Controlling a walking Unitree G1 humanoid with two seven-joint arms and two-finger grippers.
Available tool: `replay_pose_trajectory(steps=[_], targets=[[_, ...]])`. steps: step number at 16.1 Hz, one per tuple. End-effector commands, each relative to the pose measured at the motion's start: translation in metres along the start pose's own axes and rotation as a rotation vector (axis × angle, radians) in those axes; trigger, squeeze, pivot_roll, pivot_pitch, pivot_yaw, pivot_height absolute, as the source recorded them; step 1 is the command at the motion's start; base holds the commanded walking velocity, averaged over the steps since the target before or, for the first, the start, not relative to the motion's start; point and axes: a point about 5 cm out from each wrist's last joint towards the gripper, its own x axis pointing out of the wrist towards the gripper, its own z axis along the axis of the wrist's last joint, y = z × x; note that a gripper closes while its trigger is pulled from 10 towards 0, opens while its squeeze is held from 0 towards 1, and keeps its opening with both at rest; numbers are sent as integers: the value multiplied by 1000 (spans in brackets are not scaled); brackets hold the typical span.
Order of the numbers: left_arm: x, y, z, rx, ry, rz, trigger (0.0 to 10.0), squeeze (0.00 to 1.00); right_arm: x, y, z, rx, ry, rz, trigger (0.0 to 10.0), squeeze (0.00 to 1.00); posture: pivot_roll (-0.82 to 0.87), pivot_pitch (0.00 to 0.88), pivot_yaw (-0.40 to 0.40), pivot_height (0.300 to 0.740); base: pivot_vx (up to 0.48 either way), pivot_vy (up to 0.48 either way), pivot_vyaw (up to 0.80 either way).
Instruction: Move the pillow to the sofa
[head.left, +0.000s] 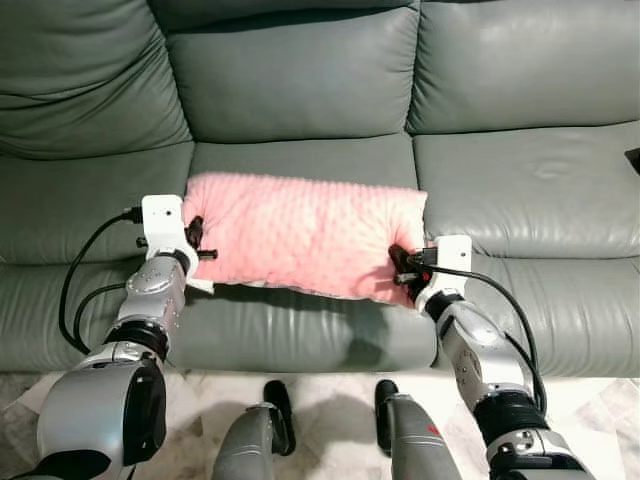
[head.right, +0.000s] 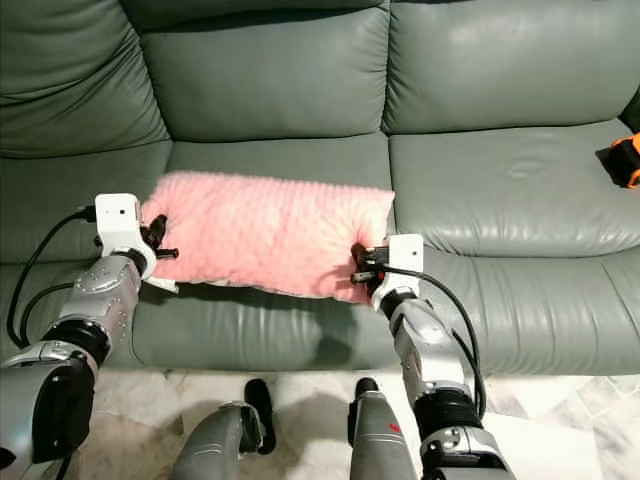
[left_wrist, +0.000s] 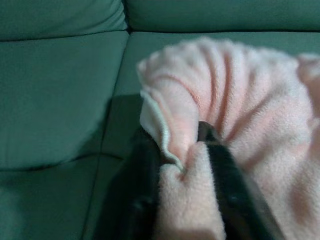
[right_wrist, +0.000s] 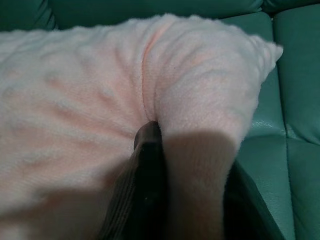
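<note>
Left eye view: sofa (head.left: 300, 80), with pillow (head.left: 305, 235) over its middle seat cushion's front edge, left gripper (head.left: 196, 238) and right gripper (head.left: 402, 270) each clamped on an end; release apparently remains.

Fuzzy pink fleece pillow (head.left: 305, 235); smooth, slightly glossy leather sofa (head.left: 520, 190).

Head stereo pair looks forward and down over my two arms at the sofa (head.left: 300, 90), both eyes sharing that scene. Each wrist camera sights along my own fingers (left_wrist: 227, 185), very close to the pillow (right_wrist: 100, 90) pinched there.
</note>
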Motion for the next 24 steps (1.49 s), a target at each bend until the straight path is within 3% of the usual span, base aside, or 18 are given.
replay_pose_trajectory(steps=[1,4,6,9,15,17,19,24], targets=[[-5,6,-14,-14,45,32,10000,1000,-5,-3,-11,9,25,-20,10000,1000,-195,452,103,740,0,0,0],[-7,-5,-27,9,86,-19,10000,1000,-7,6,-24,15,61,1,10000,1000,-193,452,99,740,0,0,0],[-7,-9,-26,-6,83,-28,10000,1000,-8,21,-28,-25,71,87,10000,1000,-195,451,99,740,0,0,0],[-6,-9,-26,-12,80,-30,10000,1000,-13,27,-36,-44,102,148,10000,1000,-195,445,97,740,0,0,0],[-9,5,-25,-30,46,-10,10000,1000,-23,29,-42,-52,119,187,10000,1000,-188,434,97,740,0,0,0],[-14,18,-29,-88,18,15,10000,1000,-26,25,-48,-62,128,152,10000,1000,-173,424,101,740,0,0,0],[-19,23,-36,-126,12,15,10000,1000,-22,31,-48,-30,128,172,10000,1000,-161,420,107,740,0,0,0],[-33,18,-53,-149,-4,-70,10000,1000,-7,28,-31,-114,59,101,10000,1000,-116,371,112,740,0,0,0]])
